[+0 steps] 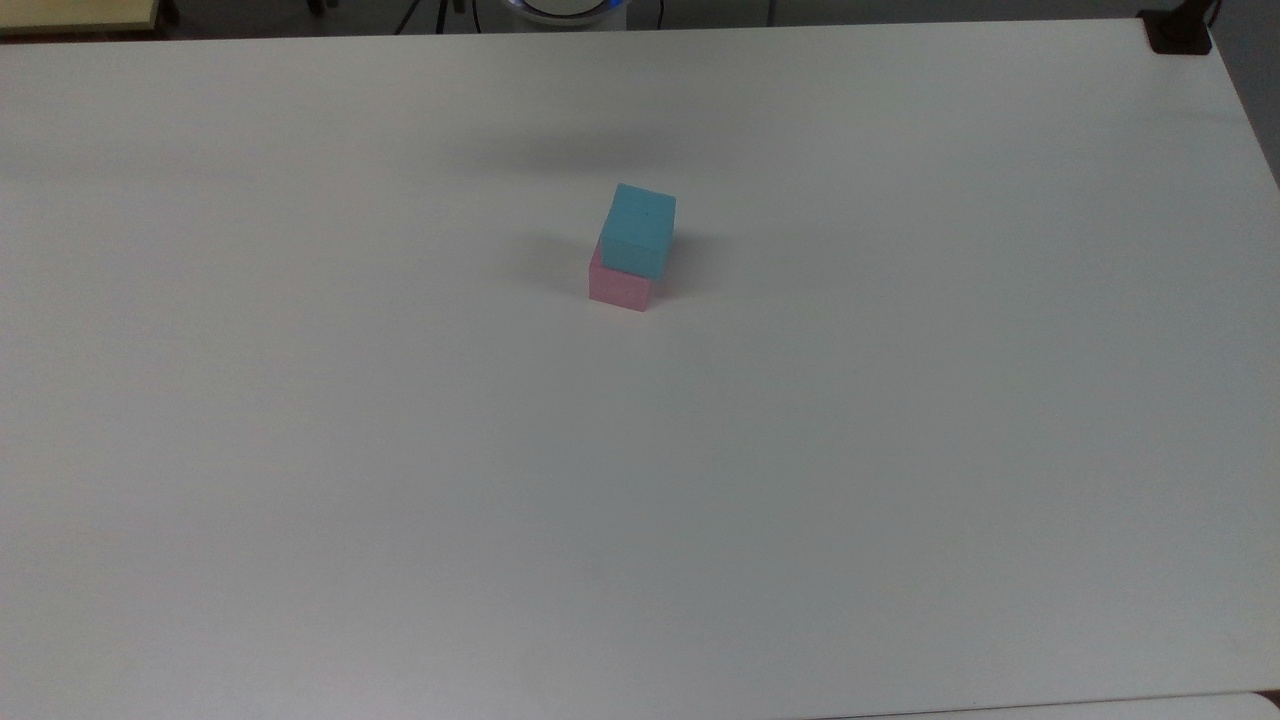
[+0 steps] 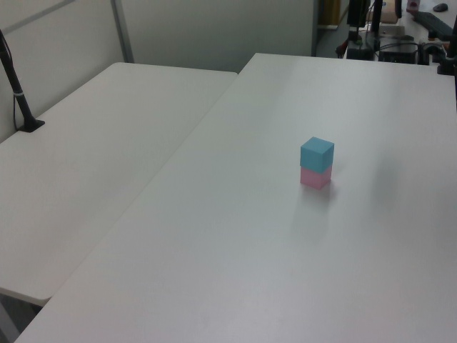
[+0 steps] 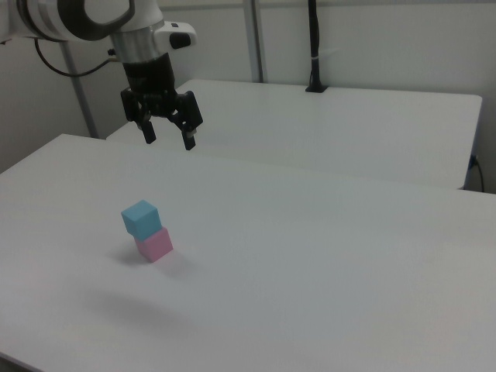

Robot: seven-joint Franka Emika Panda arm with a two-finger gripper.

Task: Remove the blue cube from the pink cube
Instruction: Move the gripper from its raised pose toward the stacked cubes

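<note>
Blue cube (image 1: 640,228), pink cube (image 1: 620,287): matt, smooth. Table (image 1: 900,450): smooth, matt white.

A white table (image 1: 900,450) fills the room's middle; a second table (image 2: 93,157) adjoins it, a black pole (image 3: 314,43) clamped there before pale walls (image 3: 387,39).

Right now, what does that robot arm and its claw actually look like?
In the right view, the arm is white and rounded with dark grey joint rings, and a black cable trails behind it. It ends in a black gripper with two short, stubby fingers.
</note>
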